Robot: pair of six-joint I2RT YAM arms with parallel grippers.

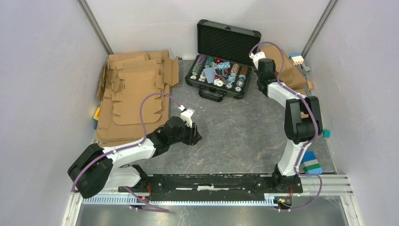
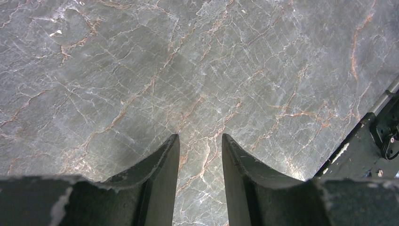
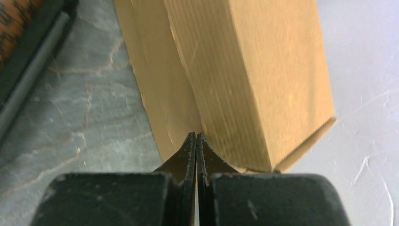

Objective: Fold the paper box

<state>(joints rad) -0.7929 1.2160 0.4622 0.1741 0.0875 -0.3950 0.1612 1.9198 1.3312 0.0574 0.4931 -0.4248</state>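
The paper box [image 3: 254, 70] is a folded brown cardboard box lying just beyond my right fingertips, on top of another flat brown cardboard piece [image 3: 160, 94]. In the top view it sits in the back right corner [image 1: 288, 70]. My right gripper [image 3: 195, 134] [image 1: 264, 60] is shut, its fingers pressed together with nothing between them, tips at the box's near edge. My left gripper [image 2: 201, 135] [image 1: 195, 134] is open over bare grey marble table [image 2: 197, 61], holding nothing.
A heap of flat brown cardboard blanks [image 1: 136, 94] covers the back left. An open black case [image 1: 221, 61] of poker chips stands at the back centre, left of the right gripper. Blue blocks [image 1: 310, 162] lie at the right edge. The arms' base rail [image 2: 371, 150] is near.
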